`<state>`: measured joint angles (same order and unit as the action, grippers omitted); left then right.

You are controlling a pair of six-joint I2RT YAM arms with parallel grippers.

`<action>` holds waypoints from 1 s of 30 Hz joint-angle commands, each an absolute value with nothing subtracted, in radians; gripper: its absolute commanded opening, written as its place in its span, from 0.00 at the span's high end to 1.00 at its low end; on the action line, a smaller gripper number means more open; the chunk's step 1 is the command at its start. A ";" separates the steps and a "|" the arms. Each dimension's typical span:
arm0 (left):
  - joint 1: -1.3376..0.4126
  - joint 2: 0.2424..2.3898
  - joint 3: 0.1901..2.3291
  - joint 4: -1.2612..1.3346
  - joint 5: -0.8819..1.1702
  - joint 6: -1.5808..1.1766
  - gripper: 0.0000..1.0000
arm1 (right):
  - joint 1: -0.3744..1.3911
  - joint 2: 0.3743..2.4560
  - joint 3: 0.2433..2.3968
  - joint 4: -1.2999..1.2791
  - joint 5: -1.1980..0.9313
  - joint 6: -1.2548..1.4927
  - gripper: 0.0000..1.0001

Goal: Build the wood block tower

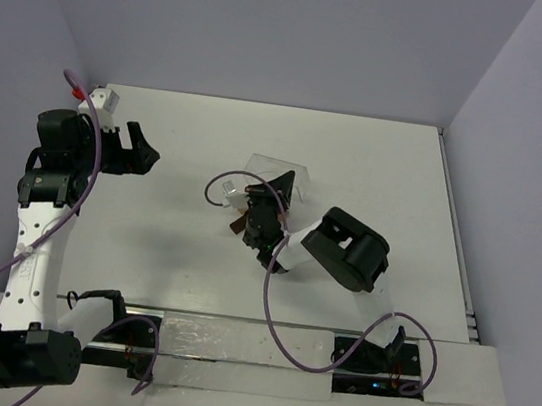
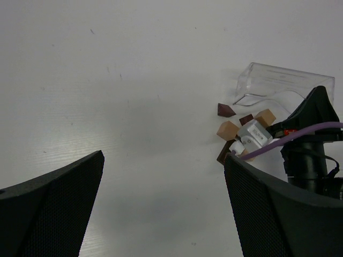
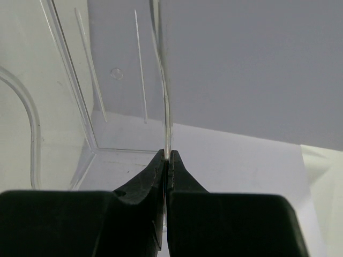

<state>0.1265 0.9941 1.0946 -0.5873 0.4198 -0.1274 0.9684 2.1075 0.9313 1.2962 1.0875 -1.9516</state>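
Right wrist view: right tool (image 3: 167, 160) is pinching the clear tray (image 3: 69, 85) wall; left tool (image 2: 163, 160) is hanging agape. Wood blocks (image 2: 229, 130) are lying at tray's seven o'clock; tray slipping risks scattering them.

We've got light tan wood blocks (image 2: 228, 130) mixed with dark reddish-brown ones, over near the middle of the white table (image 2: 134, 80). Behind them the tray (image 2: 278, 85) is clear, the cable (image 2: 305, 131) purple, and the left gripper (image 2: 163, 158) black, finely mesh-patterned.
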 commanded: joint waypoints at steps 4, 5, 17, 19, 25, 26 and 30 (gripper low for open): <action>0.131 0.959 1.093 -0.565 0.416 -0.120 0.01 | 0.944 2.013 0.938 1.765 1.074 -1.923 1.00; 0.131 0.962 1.095 -0.568 0.416 -0.120 0.01 | 0.918 1.999 0.953 1.762 1.094 -1.914 1.00; 0.132 0.983 1.109 -0.551 0.442 -0.122 0.01 | 0.856 1.670 1.070 0.137 1.072 -0.771 1.00; 0.130 0.985 1.110 -0.552 0.445 -0.123 0.01 | 0.846 1.664 1.195 -0.105 0.999 -0.512 1.00; 0.132 0.978 1.100 -0.543 0.469 -0.119 0.01 | 0.828 1.650 1.269 -0.502 0.708 -0.319 1.00; 0.131 0.977 1.100 -0.543 0.471 -0.116 0.01 | 0.827 1.651 1.279 -0.512 0.673 -0.298 1.00; 0.130 0.962 1.091 -0.537 0.495 -0.102 0.01 | 0.750 1.660 1.337 -0.649 0.492 -0.196 1.00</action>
<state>0.1265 0.9856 1.0901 -0.5808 0.4460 -0.1197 0.8265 1.6660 1.2525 -0.3850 0.7033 -0.4026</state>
